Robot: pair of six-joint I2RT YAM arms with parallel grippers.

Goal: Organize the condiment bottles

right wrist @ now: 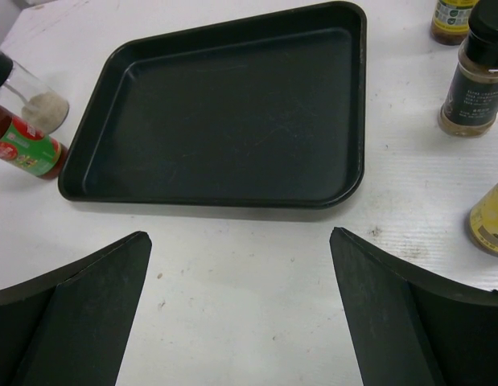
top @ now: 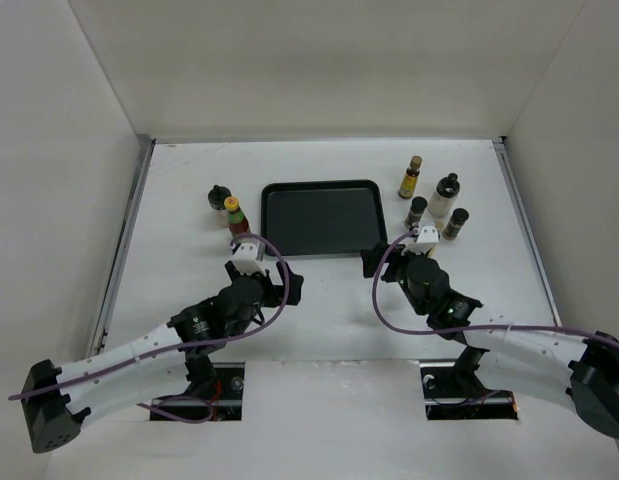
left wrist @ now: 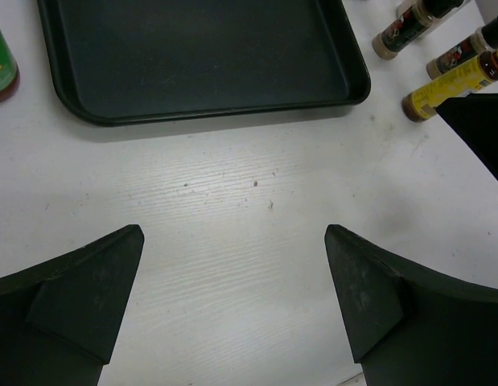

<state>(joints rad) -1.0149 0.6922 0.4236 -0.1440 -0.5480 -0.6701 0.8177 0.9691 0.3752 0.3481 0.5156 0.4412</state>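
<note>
Presently the left gripper (left wrist: 234,241) and the right gripper (right wrist: 240,241) both hover low over the bare white worktop (top: 329,320), between its near edge and the black tray (top: 272,225). Each has its jaws spread wide with nothing between them. Their placement looks like a ready stance, one arm to each side of the tray, so each could serve the cluster nearest it. The tray lies flat at the middle of the worktop with nothing in it, and it is probably where the bottles are meant to be gathered. None has been collected yet. Just off the tray's left rim, toward the left edge, stand the red sauce bottle (top: 235,216), with its green neck and yellow cap, and close behind it a clear dark-capped jar (top: 220,197) holding pale powder. Off the right rim, toward the far right corner, a brown spice jar (top: 416,211), a second brown spice jar (top: 455,222) and a yellow-labelled bottle stand nearest. A whitish jar (top: 445,196) stands beyond them, and a second yellow-labelled bottle (top: 411,178) is farthest back. All seven stand upright, their long axes vertical and caps pointing up. They are close together but seem not to touch, which should leave room for a finger on either side of each body.
</note>
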